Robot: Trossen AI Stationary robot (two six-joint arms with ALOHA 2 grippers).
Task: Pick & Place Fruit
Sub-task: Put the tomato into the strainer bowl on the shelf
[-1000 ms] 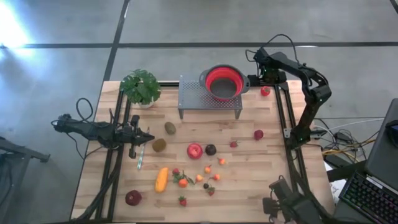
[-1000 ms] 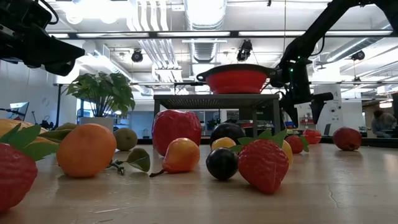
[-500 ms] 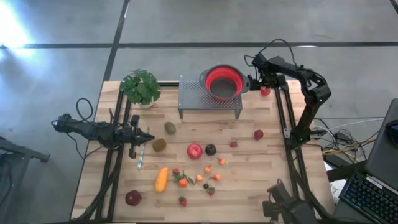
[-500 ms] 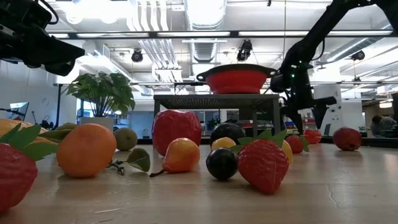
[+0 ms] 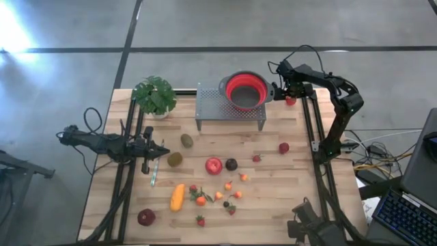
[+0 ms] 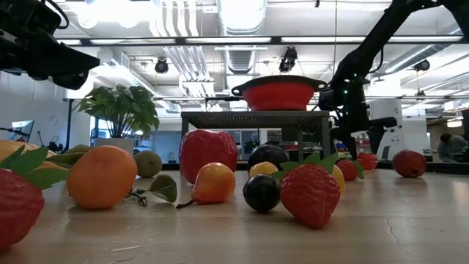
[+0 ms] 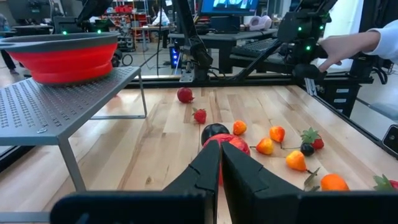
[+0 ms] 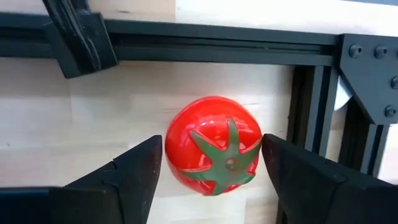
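Small toy fruits lie scattered on the wooden table: a red apple [image 5: 214, 165], a dark plum [image 5: 231, 164], two kiwis [image 5: 186, 141] [image 5: 175, 159], a long orange piece [image 5: 177, 197] and a dark-red round one [image 5: 146, 217]. A red tomato-like fruit [image 5: 291, 100] [image 8: 211, 149] with a green star calyx rests on the table near the far right corner. My right gripper [image 5: 287, 93] [image 8: 212, 163] is open right above it, pointing down, one finger on each side. My left gripper [image 5: 164, 152] [image 7: 221, 163] is shut and hovers at the table's left side. My right gripper comes at the red fruit from above, its fingers [image 8: 146, 168] level with the fruit's two opposite sides [image 8: 171, 146]. The gaps are so thin that I cannot tell whether they touch. The fruit sits on the table with its calyx up.
A red colander [image 5: 246, 91] sits on a grey perforated stand [image 5: 229, 111] just left of my right gripper. A leafy potted plant [image 5: 154, 96] stands at the far left. Black frame rails [image 8: 186, 46] run close by the red fruit. A person's hand [image 7: 339, 46] shows beyond the table.
My right gripper has come down toward the table and shifted slightly left, so its fingers now stand around the red fruit near the far right corner. The fruit has stayed where it was.
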